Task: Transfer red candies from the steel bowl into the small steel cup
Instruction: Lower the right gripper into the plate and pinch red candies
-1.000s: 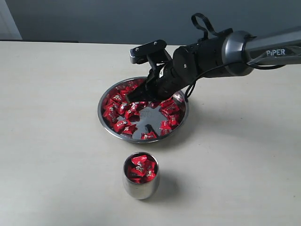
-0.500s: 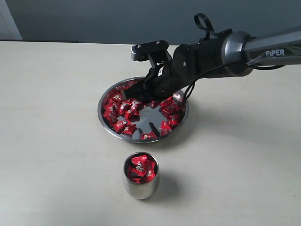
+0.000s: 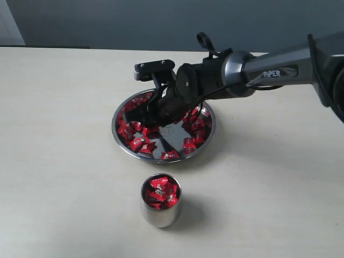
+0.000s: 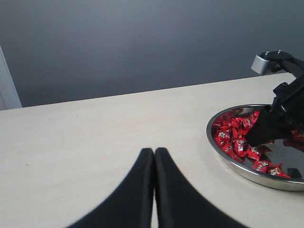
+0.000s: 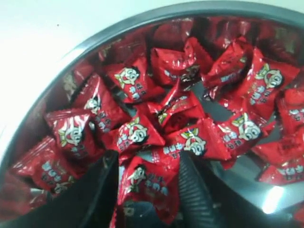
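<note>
The steel bowl (image 3: 161,160) sits mid-table holding many red candies (image 3: 137,142). In front of it stands the small steel cup (image 3: 160,212), filled with red candies (image 3: 160,192). My right gripper (image 3: 141,115) is down in the left part of the bowl. In the right wrist view its jaws (image 5: 147,159) stand open, with one candy (image 5: 147,185) lying between the fingers among several others. My left gripper (image 4: 154,152) is shut and empty over bare table, away from the bowl's rim (image 4: 247,172). The exterior view does not show it.
The beige table (image 3: 64,161) spreads around the bowl and the cup. A dark wall runs behind the table's far edge (image 3: 80,47). My right arm (image 3: 269,67) reaches in from the right above the table.
My right gripper has moved left and lower into the candies on the bowl's left side. Its jaws, shut a second ago, now stand apart. The cup and bowl have not moved.
</note>
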Available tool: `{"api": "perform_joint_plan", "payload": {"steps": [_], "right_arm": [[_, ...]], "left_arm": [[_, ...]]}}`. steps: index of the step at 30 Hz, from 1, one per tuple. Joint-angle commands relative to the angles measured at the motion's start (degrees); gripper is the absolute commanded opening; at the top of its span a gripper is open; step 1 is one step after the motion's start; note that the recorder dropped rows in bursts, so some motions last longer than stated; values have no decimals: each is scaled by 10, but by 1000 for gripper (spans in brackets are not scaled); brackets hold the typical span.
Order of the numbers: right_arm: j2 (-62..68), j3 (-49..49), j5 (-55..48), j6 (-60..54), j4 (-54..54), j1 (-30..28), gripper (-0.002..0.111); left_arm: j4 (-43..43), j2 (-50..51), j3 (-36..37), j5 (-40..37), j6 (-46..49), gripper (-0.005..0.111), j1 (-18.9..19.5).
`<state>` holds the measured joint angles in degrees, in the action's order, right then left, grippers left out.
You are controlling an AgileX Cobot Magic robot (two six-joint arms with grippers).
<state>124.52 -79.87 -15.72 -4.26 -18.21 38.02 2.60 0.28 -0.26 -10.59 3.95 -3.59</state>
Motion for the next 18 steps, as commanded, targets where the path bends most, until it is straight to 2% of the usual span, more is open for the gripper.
{"api": "perform_joint_plan", "payload": {"steps": [1, 4, 11, 18], "right_arm": [[9, -6, -14, -4, 13, 0, 40], [10, -6, -19, -4, 24, 0, 34], [10, -6, -19, -4, 31, 0, 4], [-24, -6, -30, -4, 33, 0, 3]], "left_arm": [[1, -3, 3, 3, 0, 2, 0], [1, -3, 3, 3, 0, 2, 0], [1, -3, 3, 3, 0, 2, 0], [1, -3, 3, 3, 0, 2, 0]]}}
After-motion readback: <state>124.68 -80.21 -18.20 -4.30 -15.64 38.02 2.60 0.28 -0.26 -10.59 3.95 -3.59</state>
